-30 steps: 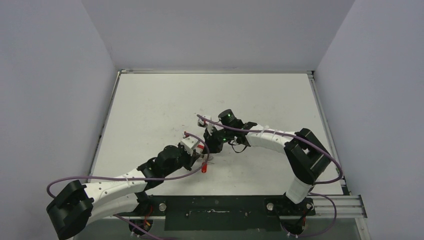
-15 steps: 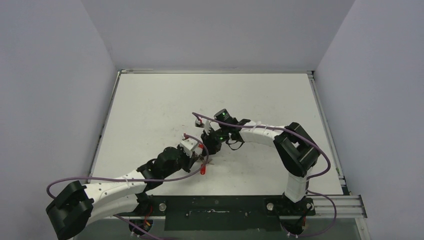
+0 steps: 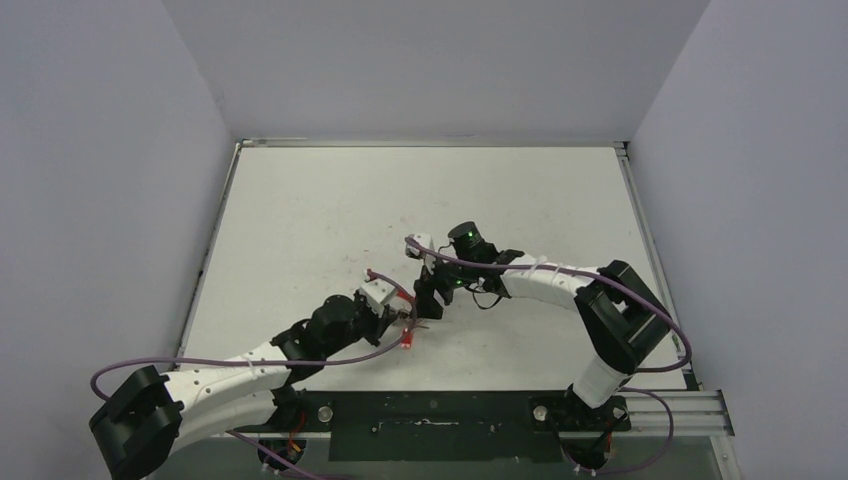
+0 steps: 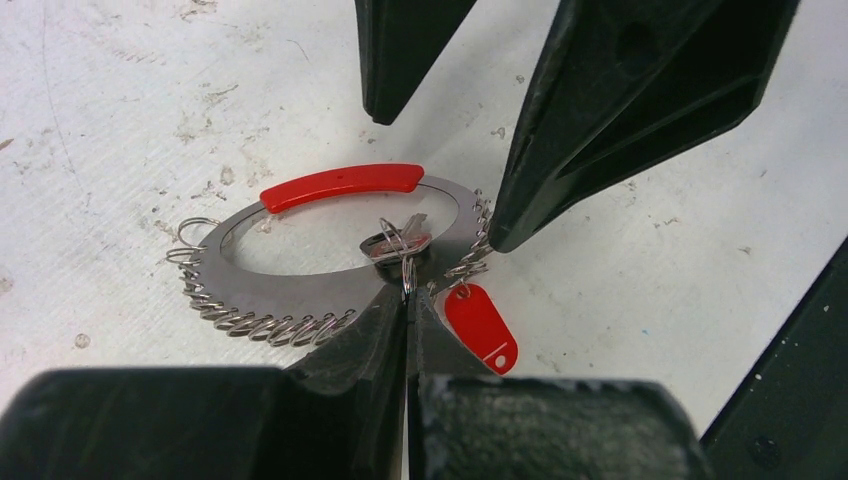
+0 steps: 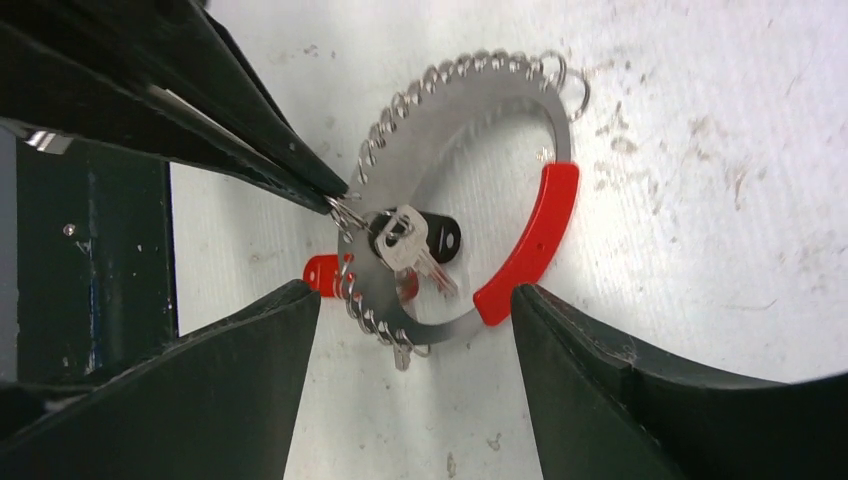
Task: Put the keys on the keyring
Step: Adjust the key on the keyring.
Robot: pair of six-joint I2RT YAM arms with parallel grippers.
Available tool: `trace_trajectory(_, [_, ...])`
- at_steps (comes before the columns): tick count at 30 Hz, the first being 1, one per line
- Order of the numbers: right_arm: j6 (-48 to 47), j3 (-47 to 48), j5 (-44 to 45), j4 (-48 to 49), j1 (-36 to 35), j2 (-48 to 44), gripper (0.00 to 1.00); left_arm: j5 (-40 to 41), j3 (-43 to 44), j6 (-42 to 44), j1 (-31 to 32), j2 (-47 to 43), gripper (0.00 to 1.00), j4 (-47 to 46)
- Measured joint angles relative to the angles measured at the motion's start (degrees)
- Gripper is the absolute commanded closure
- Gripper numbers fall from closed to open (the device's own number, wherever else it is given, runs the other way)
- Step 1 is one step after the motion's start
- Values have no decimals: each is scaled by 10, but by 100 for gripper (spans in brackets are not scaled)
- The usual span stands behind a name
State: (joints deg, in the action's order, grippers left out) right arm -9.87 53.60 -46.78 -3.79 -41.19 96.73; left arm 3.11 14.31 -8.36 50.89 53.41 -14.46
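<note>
The keyring (image 4: pixel 300 290) lies flat on the table, a thin metal ring with a red sleeve (image 4: pixel 340 185) on one arc and small wire loops along its edge. The keys (image 5: pixel 408 245), one silver and one dark-headed (image 5: pixel 446 238), lie bunched inside the ring's opening by a small wire loop. My left gripper (image 4: pixel 407 297) is shut on that loop at the keyring's (image 5: pixel 470 110) rim. My right gripper (image 5: pixel 415 292) is open just above the ring, a finger (image 4: pixel 610 130) on either side, holding nothing. In the top view both grippers (image 3: pixel 405 318) (image 3: pixel 432 300) meet at mid-table.
A small red tag (image 4: pixel 482 328) hangs off the ring beside my left fingertips, and shows in the top view as a red tag (image 3: pixel 408 340). The white table (image 3: pixel 300 220) is scuffed, with raised rails along its edges. Purple cables loop over both arms.
My right gripper has gone from shut to open and its arm has shifted slightly to the right. My left gripper has kept its pinch in the same spot.
</note>
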Motion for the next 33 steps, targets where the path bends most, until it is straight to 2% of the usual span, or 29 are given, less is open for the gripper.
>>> trace_trajectory(9, [12, -107, -56, 247, 0, -24, 35, -24, -31, 24, 0, -27, 100, -20])
trace_trajectory(18, [26, -111, -120, 413, -4, 29, 53, -43, -37, 33, 0, -39, 100, -26])
trace_trajectory(27, [13, -111, -155, 440, -10, 53, 53, -43, -37, 36, 0, -45, 100, -26])
trace_trajectory(31, [-36, -107, -165, 393, -10, 53, 55, -43, -37, 37, 0, -48, 100, -25])
trace_trajectory(33, [-81, -98, -168, 335, -10, 53, 60, -43, -37, 38, 0, -50, 100, -25])
